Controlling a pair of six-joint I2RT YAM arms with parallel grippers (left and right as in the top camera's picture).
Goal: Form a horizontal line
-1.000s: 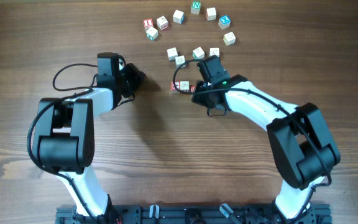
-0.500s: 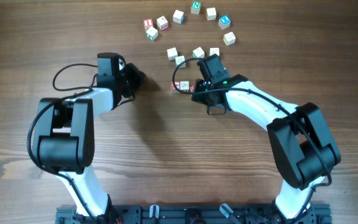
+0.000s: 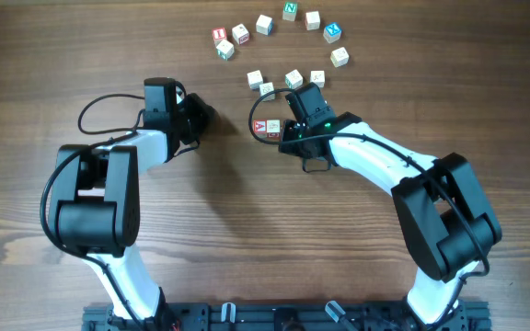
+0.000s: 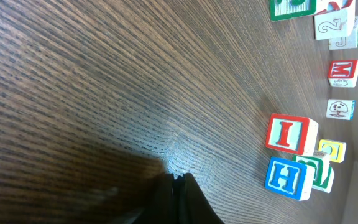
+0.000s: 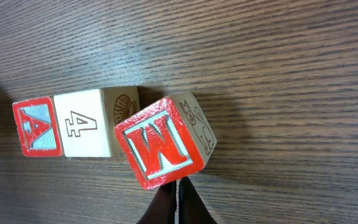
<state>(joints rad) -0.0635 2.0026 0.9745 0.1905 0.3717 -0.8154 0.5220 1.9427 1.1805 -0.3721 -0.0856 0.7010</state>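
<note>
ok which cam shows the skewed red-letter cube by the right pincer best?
Right wrist: the cube sits large just ahead of the shut right pincer, turned askew, a corner against the 4 cube. Overhead: the arm covers most of it. Left wrist: only other cubes, farther off.

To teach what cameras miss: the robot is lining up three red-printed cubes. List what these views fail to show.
- Overhead: the M cube is mostly covered by the right gripper, so its alignment with the A cube is unclear there.
- Left wrist: the green-printed cube is cut off by the top edge, so its letter is unreadable.
- Overhead: print on the pale cubes beyond the gripper is too small to read.
</note>
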